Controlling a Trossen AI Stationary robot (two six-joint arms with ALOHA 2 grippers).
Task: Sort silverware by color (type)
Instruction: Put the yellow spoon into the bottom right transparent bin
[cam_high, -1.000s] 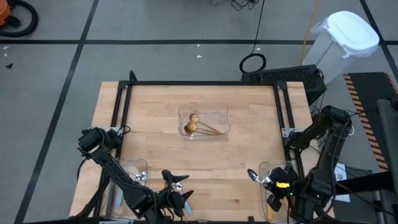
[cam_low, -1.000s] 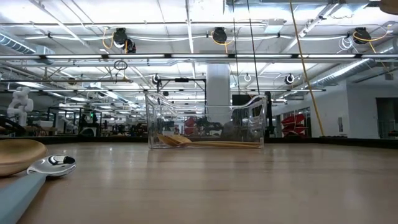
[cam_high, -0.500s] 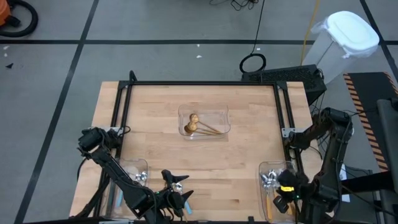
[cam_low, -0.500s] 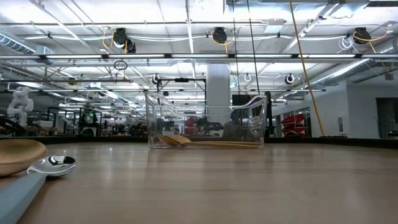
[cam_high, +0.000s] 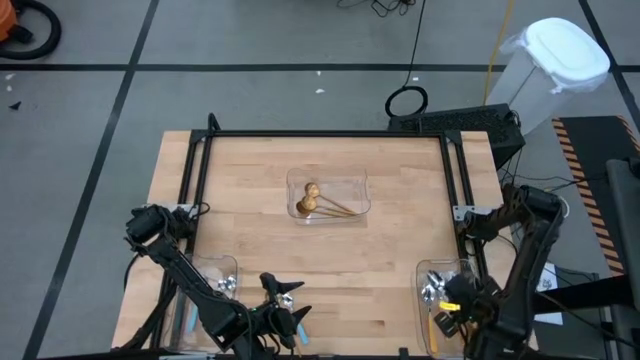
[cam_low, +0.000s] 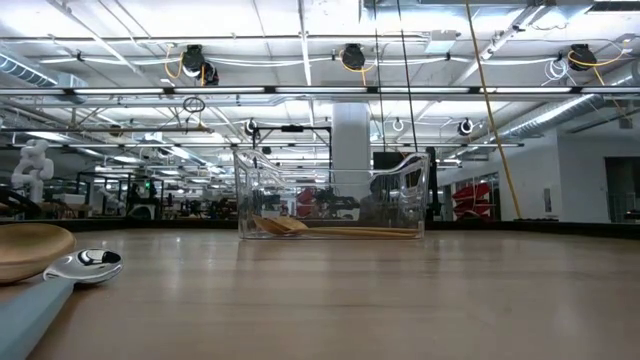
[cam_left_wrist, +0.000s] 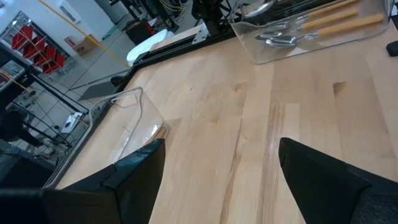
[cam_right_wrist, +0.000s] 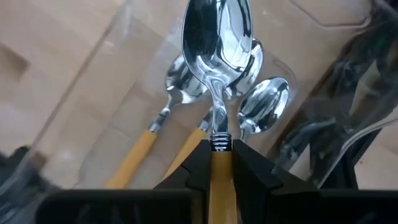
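Over right tray, right hand pinching orange-handled spoon, left hand spread

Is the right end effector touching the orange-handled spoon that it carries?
Touching. The right wrist view shows the right end effector with both fingers pressed against the handle of the orange-handled spoon.

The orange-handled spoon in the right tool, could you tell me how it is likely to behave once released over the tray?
The orange-handled spoon looks rigid, so it should probably drop without bending. Its polished bowl seems slippery and may slide against the three spoons below. The right tool pinches the handle near the neck, so it could tip bowl-first into the clear tray.
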